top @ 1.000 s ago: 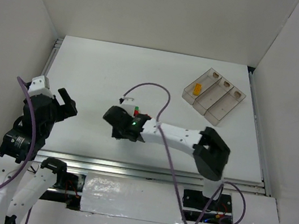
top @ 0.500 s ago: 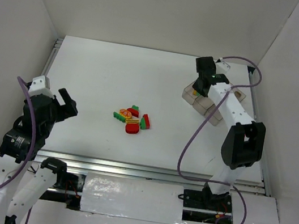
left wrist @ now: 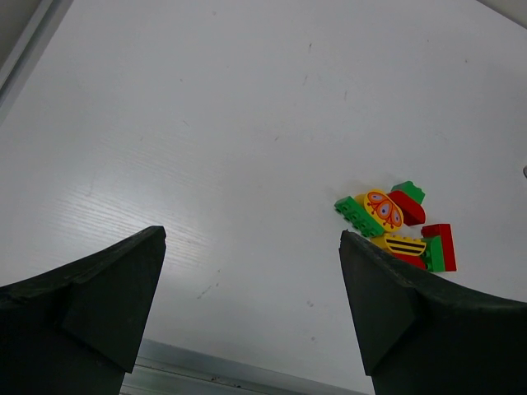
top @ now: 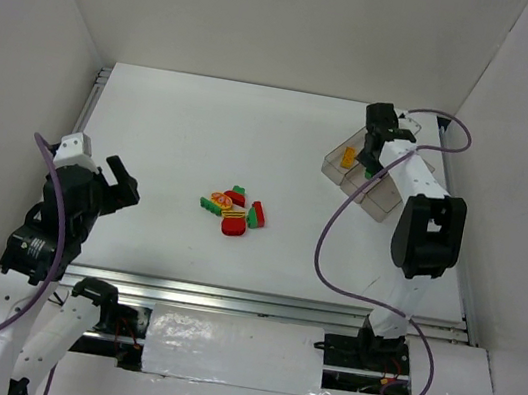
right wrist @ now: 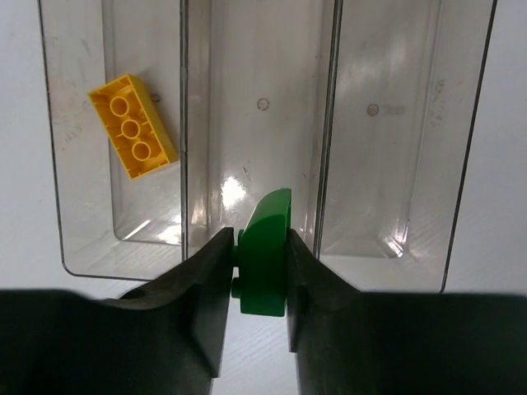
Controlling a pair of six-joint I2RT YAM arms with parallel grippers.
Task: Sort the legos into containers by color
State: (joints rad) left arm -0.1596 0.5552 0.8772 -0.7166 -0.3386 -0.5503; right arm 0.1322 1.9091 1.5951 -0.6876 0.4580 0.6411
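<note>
A pile of red, green and yellow legos (top: 233,211) lies mid-table; it also shows in the left wrist view (left wrist: 398,227). The clear three-compartment tray (top: 398,185) stands at the back right. Its left compartment holds a yellow brick (right wrist: 132,126), also visible from above (top: 349,156). My right gripper (right wrist: 262,247) is shut on a green rounded brick (right wrist: 265,255) and holds it above the near end of the middle compartment (right wrist: 259,99); from above it hangs over the tray (top: 380,141). My left gripper (left wrist: 251,247) is open and empty, well left of the pile.
White walls enclose the table on the left, back and right. A metal rail (top: 257,301) runs along the near edge. The right arm's purple cable (top: 333,240) loops over the table's right side. The right compartment (right wrist: 408,123) holds nothing.
My right arm has swung from the pile in the middle to the tray at the back right, carrying the green brick, then shifted slightly right over the tray. The left arm has not moved.
</note>
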